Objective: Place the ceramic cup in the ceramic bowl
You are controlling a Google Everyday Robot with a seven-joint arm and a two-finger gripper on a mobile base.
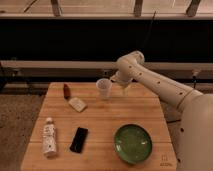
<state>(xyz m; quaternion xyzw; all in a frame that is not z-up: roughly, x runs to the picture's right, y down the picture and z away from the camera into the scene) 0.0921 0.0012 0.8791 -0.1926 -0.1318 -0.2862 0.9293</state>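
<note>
Wooden table (pixel 102 117) is carrying it all. The ceramic cup (pixel 103 88) is standing near the rear edge, w/ the ceramic bowl (pixel 133 143) well apart at front right. I'm holding the claw (pixel 117 83) just beside the cup, prob. for a side grab — it's not gripping.

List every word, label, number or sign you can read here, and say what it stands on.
Nothing here can be read.
White bottle: its label has dark print, too blurred to read.
Table: a small mark at the near right corner, too small to read.
Cup, green bowl and the gripper, which is just right of the cup: no lettering visible.
</note>
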